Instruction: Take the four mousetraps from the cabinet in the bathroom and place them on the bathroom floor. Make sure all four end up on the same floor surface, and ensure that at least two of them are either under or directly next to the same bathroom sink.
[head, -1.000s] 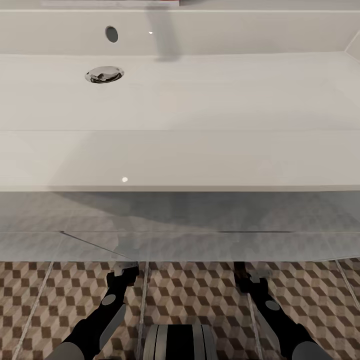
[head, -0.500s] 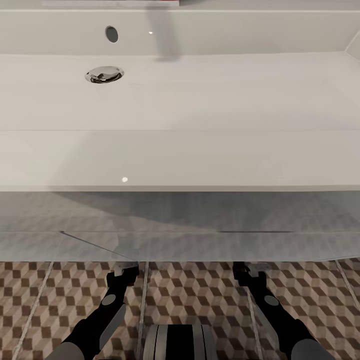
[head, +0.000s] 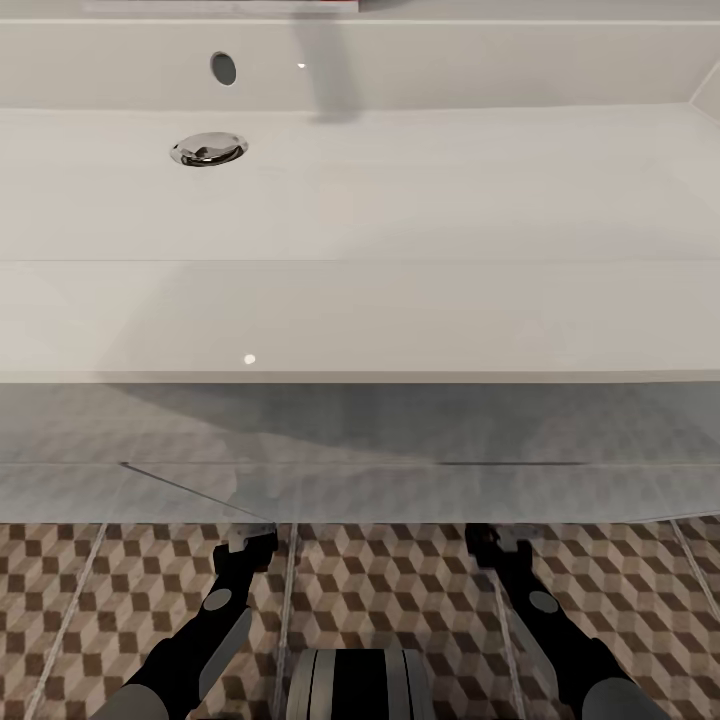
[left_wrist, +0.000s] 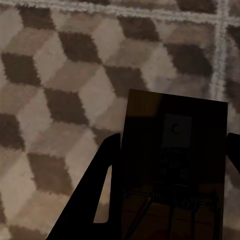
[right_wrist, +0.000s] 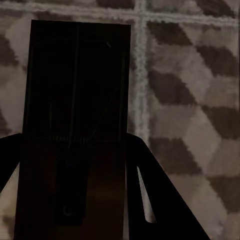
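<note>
Below bathroom sink (head: 360, 320) front edge, both arms hang low over bathroom floor (head: 400, 590). Left gripper (head: 250, 540) pinching one mousetrap (left_wrist: 172, 165); right gripper (head: 497, 545) pinching second mousetrap (right_wrist: 75, 130). Two traps counted, each dark between fingers above cube-pattern tiles. Basin holds chrome drain (head: 208, 149). No readable writing.

White bathroom sink (head: 400, 200) with chrome drain (head: 208, 149) fills upper view | cube-patterned bathroom floor (head: 400, 590) below | left gripper (head: 250, 541), right gripper (head: 497, 541) low over tiles
</note>
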